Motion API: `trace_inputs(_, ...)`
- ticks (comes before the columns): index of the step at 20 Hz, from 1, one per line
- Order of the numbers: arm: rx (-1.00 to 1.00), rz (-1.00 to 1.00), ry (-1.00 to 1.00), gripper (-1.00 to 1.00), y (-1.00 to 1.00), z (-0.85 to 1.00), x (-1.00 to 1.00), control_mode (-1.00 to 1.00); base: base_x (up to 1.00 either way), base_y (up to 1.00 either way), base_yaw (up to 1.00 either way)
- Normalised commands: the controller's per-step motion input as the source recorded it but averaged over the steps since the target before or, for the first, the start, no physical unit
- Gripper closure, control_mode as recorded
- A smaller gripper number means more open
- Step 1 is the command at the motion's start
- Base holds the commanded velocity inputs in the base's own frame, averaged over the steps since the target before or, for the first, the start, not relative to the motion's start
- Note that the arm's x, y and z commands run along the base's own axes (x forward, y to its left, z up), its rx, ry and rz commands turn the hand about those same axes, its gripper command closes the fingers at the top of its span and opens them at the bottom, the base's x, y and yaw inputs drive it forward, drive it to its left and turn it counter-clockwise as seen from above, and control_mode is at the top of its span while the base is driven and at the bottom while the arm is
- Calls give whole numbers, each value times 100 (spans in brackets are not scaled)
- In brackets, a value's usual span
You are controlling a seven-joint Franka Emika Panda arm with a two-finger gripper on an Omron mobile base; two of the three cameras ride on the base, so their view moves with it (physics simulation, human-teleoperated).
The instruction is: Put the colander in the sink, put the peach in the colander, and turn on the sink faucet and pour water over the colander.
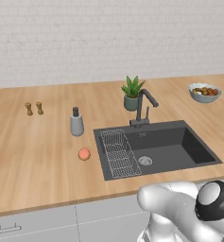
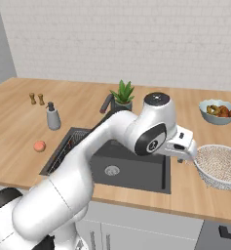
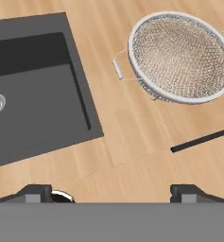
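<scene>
Where readable, no writing: colander (image 3: pixel 179 56).

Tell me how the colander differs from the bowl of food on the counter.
The colander is see-through wire mesh with a side handle and holds nothing; the bowl is solid grey-blue and full of brown and orange pieces. The colander sits nearer the counter's front edge, the bowl farther back. Both are round, right of the sink.

The left base view looks forward and down from behind the arm, taking the whole tabletop (image 1: pixel 42 156) with the sink (image 1: pixel 175 151) right of centre and the wall across the top. The right base view faces the same sink (image 2: pixel 136 173) from the other side, nearer, the arm crossing the middle. The hand view looks steeply down from close above, the sink (image 3: pixel 33 90) at left and the colander (image 3: pixel 182 56) at upper right.
</scene>
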Motion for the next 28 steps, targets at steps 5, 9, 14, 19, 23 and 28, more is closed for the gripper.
trace_inputs(5, -6, 1, 15, -100, -75, -26, 11, -100, 0, 0, 0)
trace_inputs(9, -15, 24, 0, -100, -30, -29, 0, -100, 0, 0, 0)
trace_inputs(14, -19, 37, -1, -100, -12, -33, 5, -100, 0, 0, 0)
trace_inputs(19, -7, 35, -5, -100, -12, -38, 29, -100, 0, 0, 0)
trace_inputs(23, -5, 26, 1, -100, -8, -27, 42, -100, 0, 0, 0)
trace_inputs(28, -13, 13, 1, -100, -18, -17, 19, -100, 0, 0, 0)
